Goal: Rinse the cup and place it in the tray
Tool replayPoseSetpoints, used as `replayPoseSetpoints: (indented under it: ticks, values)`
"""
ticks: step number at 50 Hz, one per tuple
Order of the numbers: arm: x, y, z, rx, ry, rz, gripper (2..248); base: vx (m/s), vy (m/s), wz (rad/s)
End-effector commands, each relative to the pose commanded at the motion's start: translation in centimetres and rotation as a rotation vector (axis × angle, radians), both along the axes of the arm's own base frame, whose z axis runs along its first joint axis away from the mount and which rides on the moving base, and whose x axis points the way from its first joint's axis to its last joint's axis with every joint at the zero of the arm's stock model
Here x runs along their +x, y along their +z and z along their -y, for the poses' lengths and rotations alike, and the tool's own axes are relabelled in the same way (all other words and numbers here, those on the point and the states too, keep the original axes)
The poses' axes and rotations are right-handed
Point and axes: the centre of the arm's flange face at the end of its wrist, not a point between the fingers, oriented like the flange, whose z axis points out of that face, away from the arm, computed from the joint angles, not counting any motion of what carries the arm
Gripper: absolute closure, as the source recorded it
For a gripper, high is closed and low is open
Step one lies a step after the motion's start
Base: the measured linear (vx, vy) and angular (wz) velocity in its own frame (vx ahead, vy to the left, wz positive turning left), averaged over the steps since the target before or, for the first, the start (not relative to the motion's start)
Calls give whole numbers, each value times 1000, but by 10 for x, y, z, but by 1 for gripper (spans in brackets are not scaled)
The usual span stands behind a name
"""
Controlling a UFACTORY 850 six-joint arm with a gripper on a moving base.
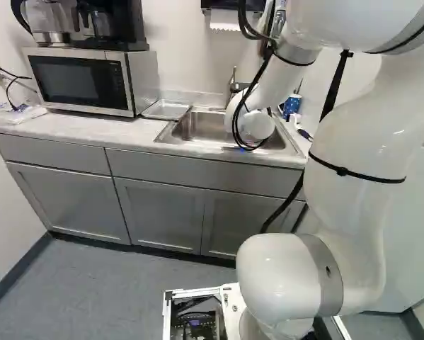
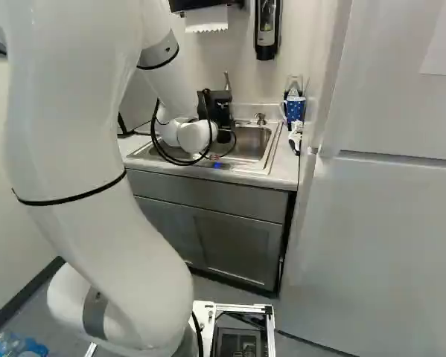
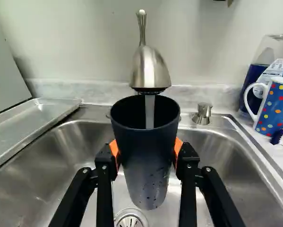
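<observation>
Fingers (image 3: 114, 150) of the black gripper (image 3: 146, 153) are being kept part-way apart by the tall dark grey tapered cup (image 3: 148, 158), their orange pads being pressed against its wall from two sides. The cup is being held over the stainless steel sink (image 3: 224, 158), its base being carried above the round metal drain (image 3: 130, 221). Drops are being carried on its lower wall, so a slip through the wet pads is being risked, the more so as weight is being added by the stream of water (image 3: 150, 112) that is being let in from the silver metal faucet (image 3: 150, 71). An overflow is being invited if the cup is being left there unemptied, and a knock against the spout is being risked if it is being lifted straight up. Farther aside, on the pale marbled worktop (image 1: 102, 126), the shallow silver metal tray (image 3: 35, 118) is being left beside the sink; a spill on the way there is being courted if the water is not being tipped out first.

The cup's mouth is being pointed upward at the spout, its narrower base being turned down; its long axis is being held close to vertical, though whether a slight lean is being given cannot be told.
</observation>
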Motion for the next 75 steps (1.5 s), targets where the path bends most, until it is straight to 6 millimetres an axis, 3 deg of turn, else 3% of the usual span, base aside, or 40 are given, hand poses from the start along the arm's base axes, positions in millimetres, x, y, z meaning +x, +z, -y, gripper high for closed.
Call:
replayPoseSetpoints:
  ticks: [75]
  values:
    - [0, 0, 0, 0, 0, 0, 126, 0, 0, 0]
